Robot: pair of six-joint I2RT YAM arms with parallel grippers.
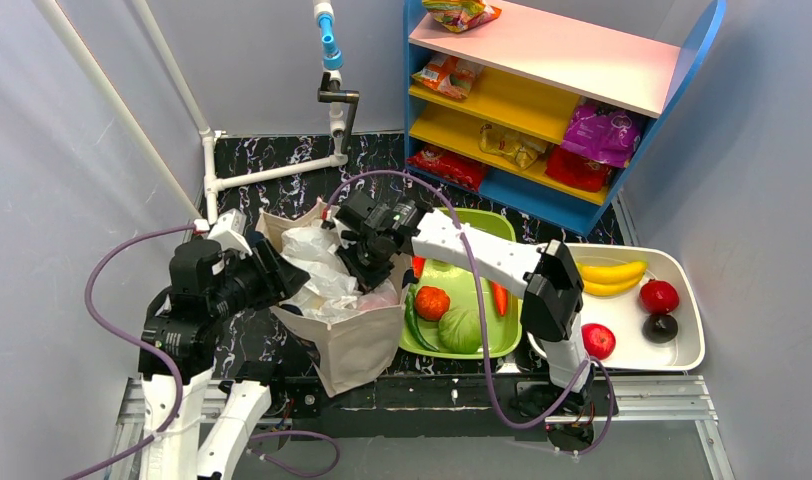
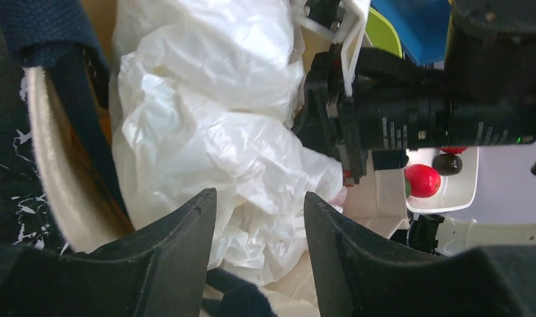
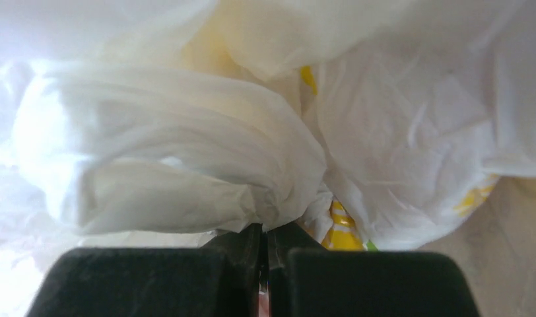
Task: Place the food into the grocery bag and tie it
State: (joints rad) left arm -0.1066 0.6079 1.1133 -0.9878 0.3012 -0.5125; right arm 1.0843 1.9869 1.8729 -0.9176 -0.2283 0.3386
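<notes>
We note right gripper (image 3: pixel 265 228) jaws clamped on a fold of the grocery bag (image 3: pixel 173 165), left gripper (image 2: pixel 259 205) jaws apart, bag just ahead.

The frame is filled almost wholly by a thin crinkly white translucent plastic carrier bag (image 3: pixel 410 132); one thick fold of it is bunched into a roll left of centre and drawn to a tight gathered end at the tips of the black right gripper (image 3: pixel 265 231), whose jaws are pressed together with only a hairline slit between them; a yellow printed packet (image 3: pixel 339 228) is glimpsed just beside the tips, under the plastic; a beige surface (image 3: pixel 516 264) is seen at lower right.
</notes>
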